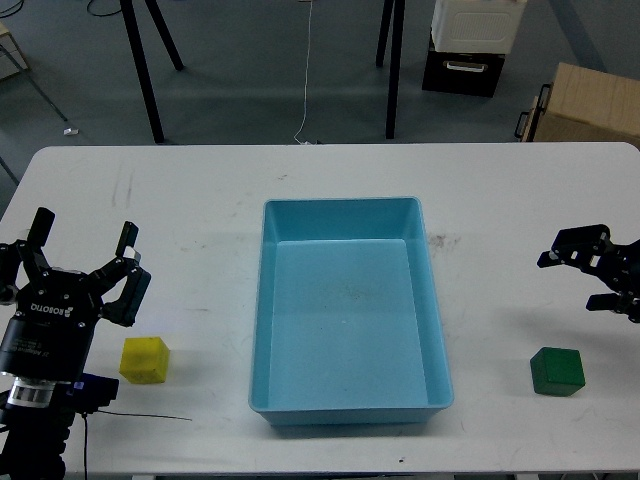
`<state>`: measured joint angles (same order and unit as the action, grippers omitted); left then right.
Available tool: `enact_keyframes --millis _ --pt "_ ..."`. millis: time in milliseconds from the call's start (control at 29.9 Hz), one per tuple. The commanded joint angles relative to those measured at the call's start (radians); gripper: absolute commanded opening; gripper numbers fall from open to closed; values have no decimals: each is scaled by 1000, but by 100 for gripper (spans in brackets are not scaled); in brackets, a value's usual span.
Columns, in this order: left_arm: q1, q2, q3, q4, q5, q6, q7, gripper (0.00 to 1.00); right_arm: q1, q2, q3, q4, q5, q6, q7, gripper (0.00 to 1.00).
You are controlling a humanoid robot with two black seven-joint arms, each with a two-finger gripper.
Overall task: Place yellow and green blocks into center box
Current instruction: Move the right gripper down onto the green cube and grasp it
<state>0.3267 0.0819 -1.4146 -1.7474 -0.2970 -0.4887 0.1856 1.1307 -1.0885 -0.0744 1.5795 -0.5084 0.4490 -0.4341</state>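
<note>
Yellow block (145, 360) beside left tool (85, 262)

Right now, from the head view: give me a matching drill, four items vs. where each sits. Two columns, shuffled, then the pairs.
Items:
1. yellow block
2. green block
3. blue tray
4. left gripper

Places:
A. table centre, nothing inside
B. table's right side, below the right gripper
C. left side, fingers spread, above the yellow block
D. table's left side, left of the tray

Pairs: 1-D, 2-B, 3-A, 4-C
</note>
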Motion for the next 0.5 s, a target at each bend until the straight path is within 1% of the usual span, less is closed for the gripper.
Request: enact_keyframes --millis 0,134,468 --pt "0 -4 16 3 24 0 -5 100 109 50 -203 2 -123 13 -15 100" --pt "0 -7 17 19 39 0 -5 100 103 84 -243 2 -197 11 -15 100" --pt "0 -10 17 40 41 0 -5 100 97 125 -231 -3 -183 8 -14 100"
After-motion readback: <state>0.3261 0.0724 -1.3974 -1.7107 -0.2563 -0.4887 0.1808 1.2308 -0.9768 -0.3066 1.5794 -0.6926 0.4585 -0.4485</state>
